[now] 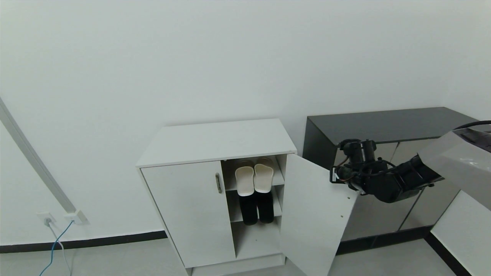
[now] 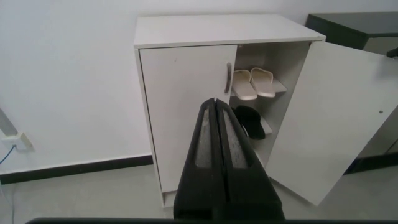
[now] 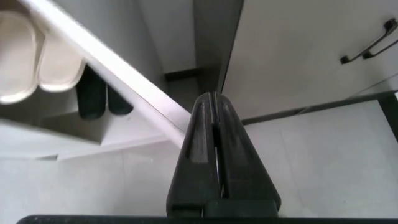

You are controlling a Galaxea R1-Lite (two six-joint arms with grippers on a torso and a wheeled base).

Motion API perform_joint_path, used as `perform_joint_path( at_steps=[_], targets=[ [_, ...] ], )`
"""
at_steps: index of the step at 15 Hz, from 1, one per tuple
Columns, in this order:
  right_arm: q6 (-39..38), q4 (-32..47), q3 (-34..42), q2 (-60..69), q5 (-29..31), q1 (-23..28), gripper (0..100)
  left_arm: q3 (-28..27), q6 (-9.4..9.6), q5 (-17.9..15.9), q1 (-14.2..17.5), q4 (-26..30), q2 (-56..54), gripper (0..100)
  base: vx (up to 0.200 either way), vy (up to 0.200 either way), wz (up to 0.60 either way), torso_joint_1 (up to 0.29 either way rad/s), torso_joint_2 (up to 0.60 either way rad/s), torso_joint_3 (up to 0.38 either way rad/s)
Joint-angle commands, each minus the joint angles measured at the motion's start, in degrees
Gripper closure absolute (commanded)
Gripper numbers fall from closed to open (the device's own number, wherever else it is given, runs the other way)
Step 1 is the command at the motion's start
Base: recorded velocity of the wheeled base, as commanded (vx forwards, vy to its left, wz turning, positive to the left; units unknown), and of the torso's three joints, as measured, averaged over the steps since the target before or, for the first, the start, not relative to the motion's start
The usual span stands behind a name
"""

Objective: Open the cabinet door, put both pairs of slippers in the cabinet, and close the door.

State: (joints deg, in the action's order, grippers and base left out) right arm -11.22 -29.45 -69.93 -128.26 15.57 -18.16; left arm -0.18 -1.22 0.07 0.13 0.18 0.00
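The white cabinet (image 1: pixel 215 142) stands against the wall with its left door (image 1: pixel 191 214) closed and its right door (image 1: pixel 312 214) swung open. A pair of white slippers (image 1: pixel 254 178) lies on the upper shelf and a pair of black slippers (image 1: pixel 256 207) on the shelf below. My right arm (image 1: pixel 379 180) is at the outer side of the open door, near its top free corner. The right gripper (image 3: pixel 215 102) is shut and empty, just beyond the door's top edge (image 3: pixel 106 68). My left gripper (image 2: pixel 215 102) is shut and empty, held back in front of the closed left door (image 2: pixel 186 112).
A low dark-topped cabinet (image 1: pixel 383 122) with grey doors stands right of the white one, behind my right arm. Wall sockets with a blue cable (image 1: pixel 57 226) sit low on the left wall. Bare floor (image 1: pixel 115 260) lies in front.
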Motion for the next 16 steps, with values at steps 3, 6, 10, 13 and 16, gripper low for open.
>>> perform_joint_path(
  at_steps=[3, 6, 10, 13, 16],
  targets=[
    [-0.6, -0.2, 9.1, 8.6, 0.2, -7.4, 100, 0.0, -0.01, 0.0, 0.0, 0.0, 0.1, 100, 0.000, 0.000, 0.00, 0.000, 0.00, 0.000],
    [-1.2, -2.9, 14.1, 10.8, 0.3, -13.2, 100, 0.0, -0.01, 0.0, 0.0, 0.0, 0.0, 100, 0.000, 0.000, 0.00, 0.000, 0.00, 0.000],
    [1.3, -7.5, 17.7, 12.3, 0.4, -14.4, 100, 0.0, -0.01, 0.0, 0.0, 0.0, 0.1, 100, 0.000, 0.000, 0.00, 0.000, 0.00, 0.000],
    [3.1, -10.3, 20.9, 13.5, 0.1, -14.4, 100, 0.0, -0.01, 0.0, 0.0, 0.0, 0.1, 100, 0.000, 0.000, 0.00, 0.000, 0.00, 0.000],
    [3.2, -12.6, 22.1, 13.5, 0.1, -15.1, 100, 0.0, -0.01, 0.0, 0.0, 0.0, 0.0, 100, 0.000, 0.000, 0.00, 0.000, 0.00, 0.000]
  ],
)
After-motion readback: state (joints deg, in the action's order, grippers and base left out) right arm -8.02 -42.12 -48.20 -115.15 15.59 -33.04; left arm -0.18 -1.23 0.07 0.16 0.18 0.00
